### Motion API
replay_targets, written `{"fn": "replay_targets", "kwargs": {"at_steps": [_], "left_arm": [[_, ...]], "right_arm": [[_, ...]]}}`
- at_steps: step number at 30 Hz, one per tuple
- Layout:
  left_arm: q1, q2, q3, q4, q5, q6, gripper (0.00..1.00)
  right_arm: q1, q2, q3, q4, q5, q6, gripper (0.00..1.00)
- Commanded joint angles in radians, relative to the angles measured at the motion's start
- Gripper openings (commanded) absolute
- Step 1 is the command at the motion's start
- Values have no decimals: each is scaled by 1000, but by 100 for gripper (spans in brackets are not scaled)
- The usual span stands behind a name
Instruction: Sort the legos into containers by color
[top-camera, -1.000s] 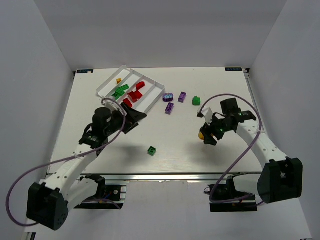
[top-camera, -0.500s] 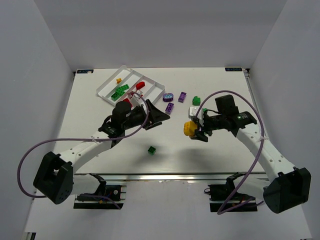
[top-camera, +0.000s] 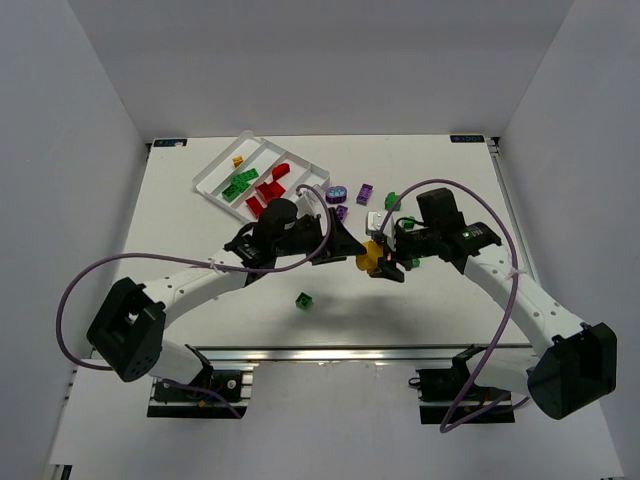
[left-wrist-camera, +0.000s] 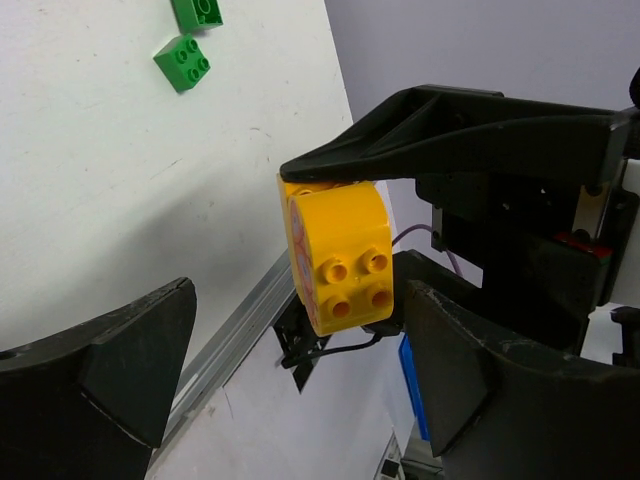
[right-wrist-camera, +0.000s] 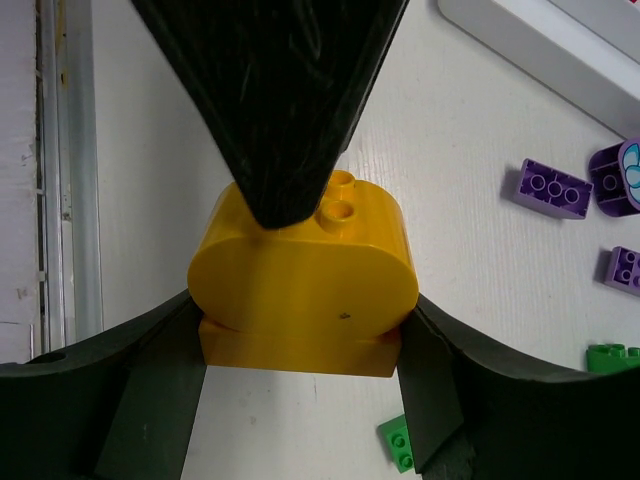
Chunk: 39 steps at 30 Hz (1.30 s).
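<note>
My right gripper (top-camera: 380, 262) is shut on a rounded yellow-orange lego (top-camera: 370, 258) and holds it above mid-table. In the right wrist view the lego (right-wrist-camera: 305, 280) sits clamped between my fingers (right-wrist-camera: 150, 380). My left gripper (top-camera: 348, 246) is open, its tips right at the lego. In the left wrist view the lego (left-wrist-camera: 340, 255) hangs between my spread fingers (left-wrist-camera: 130, 360), nearer the right one. The white tray (top-camera: 215, 172) at the back left holds a yellow, several green and several red legos. One green lego (top-camera: 303, 299) lies near the front.
Purple legos (top-camera: 365, 193), a round purple one (top-camera: 337, 193) and a green lego (top-camera: 392, 200) lie right of the tray. The left gripper's black finger (right-wrist-camera: 270, 100) fills the top of the right wrist view. The table's front rail (left-wrist-camera: 230, 330) is below.
My left gripper has swung right from the tray side to mid-table. My right gripper has carried the yellow-orange lego left, so the two grippers now meet.
</note>
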Motion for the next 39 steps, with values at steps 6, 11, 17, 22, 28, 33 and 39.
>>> {"fn": "replay_targets", "kwargs": {"at_steps": [6, 11, 17, 22, 28, 33, 39], "left_arm": [[-45, 21, 97, -91, -49, 85, 92], [-70, 73, 146, -165, -66, 113, 86], [-88, 115, 198, -243, -97, 134, 66], [-94, 115, 240, -305, -162, 165, 47], [-94, 67, 247, -297, -212, 177, 17], [-78, 18, 258, -351, -281, 205, 3], [33, -59, 204, -371, -253, 211, 0]], "right_arm": [[23, -2, -6, 66, 8, 45, 0], [26, -3, -14, 80, 18, 62, 0], [29, -7, -28, 100, 38, 88, 0], [29, -17, -49, 120, 64, 116, 0], [30, -26, -74, 137, 75, 152, 0], [30, -42, -104, 137, 92, 151, 0], [29, -54, -130, 137, 98, 142, 0]]}}
